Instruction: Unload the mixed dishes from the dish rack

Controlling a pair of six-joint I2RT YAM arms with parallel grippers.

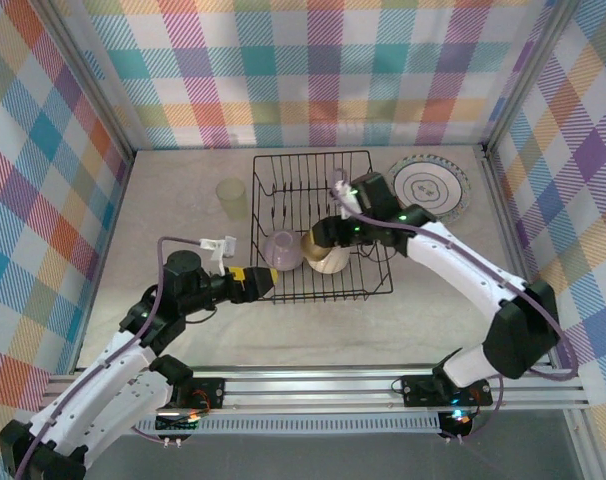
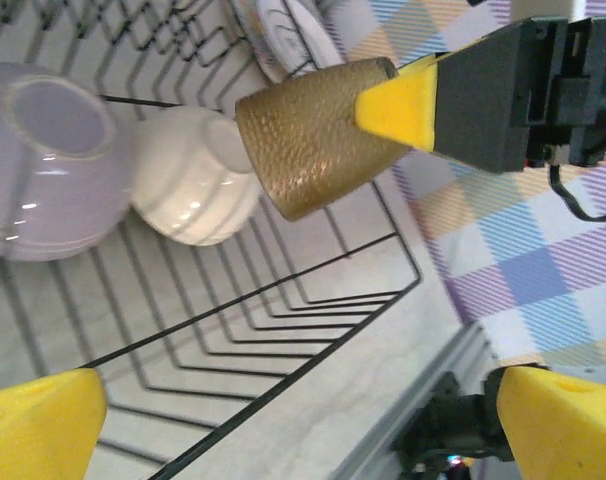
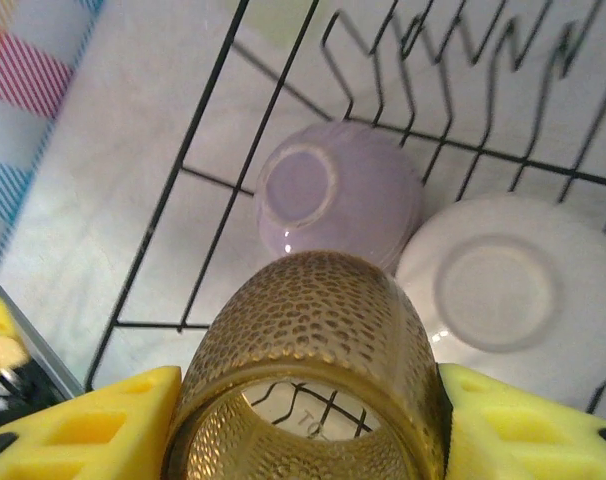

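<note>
On the surface (image 1: 183, 330), in the middle, the dish rack (image 1: 313, 155): black wire, upright dividers along the far side, no plate standing in them. To the right of the rack, just beside its far corner, one large plate (image 1: 430, 187), flat on the surface with the ringed face up. Counts as unloaded.

Inside the rack, in the near left part, two bowls upside down and side by side: a lavender bowl (image 1: 282, 250) on the left, the cream bowl (image 1: 331, 262) to the right of it. Both not yet taken out.

On the surface left of the rack, near its far left corner, a pale yellow-green cup (image 1: 232, 197), upright. Looks finished too.

Then the amber cup (image 3: 313, 330), tipped on its side over the rack floor, just beside the cream bowl. Touching that bowl or not: cannot tell. Clamped on two opposite sides by the right tool (image 3: 313, 415), fingers set apart by the width of the cup and pressed on its wall. Judging from this, in the middle of lifting this cup out of the rack.

Left tool (image 1: 266, 283): hovers at the near left corner of the rack, fingers spread wide, nothing between them, pointing toward the lavender bowl.

By estimate, then: two things out on the surface, one cup in the grip, two bowls left in the rack
</note>
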